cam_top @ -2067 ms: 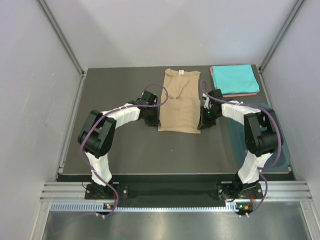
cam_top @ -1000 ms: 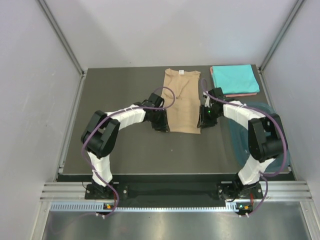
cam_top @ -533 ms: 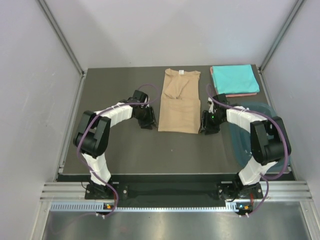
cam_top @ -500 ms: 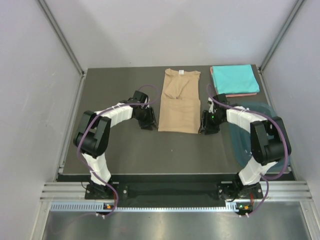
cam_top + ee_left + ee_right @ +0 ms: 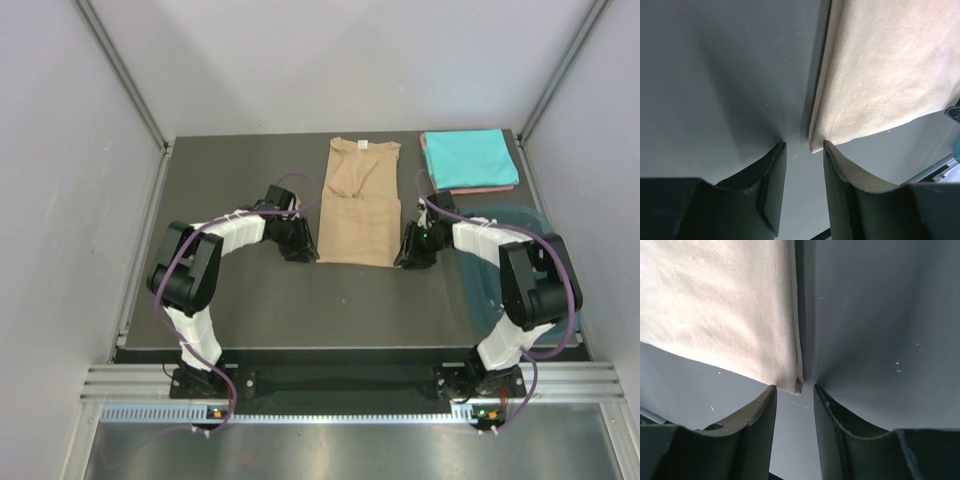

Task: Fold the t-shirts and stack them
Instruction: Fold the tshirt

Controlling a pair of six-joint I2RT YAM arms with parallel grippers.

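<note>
open table point(image 5: 230, 180) left, t-shirt stack point(image 5: 468, 157), tub point(image 5: 478, 287) right

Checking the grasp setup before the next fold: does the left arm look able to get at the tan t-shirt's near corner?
Probably yes. The left tool hangs low over the table, jaws apart, with the near-left corner of the tan t-shirt right at the gap; nothing lies between them.

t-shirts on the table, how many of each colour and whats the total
tan t-shirt: 1
turquoise t-shirt: 1
salmon-pink t-shirt: 1 (only its edge shows under the turquoise one)
total: 3
</note>
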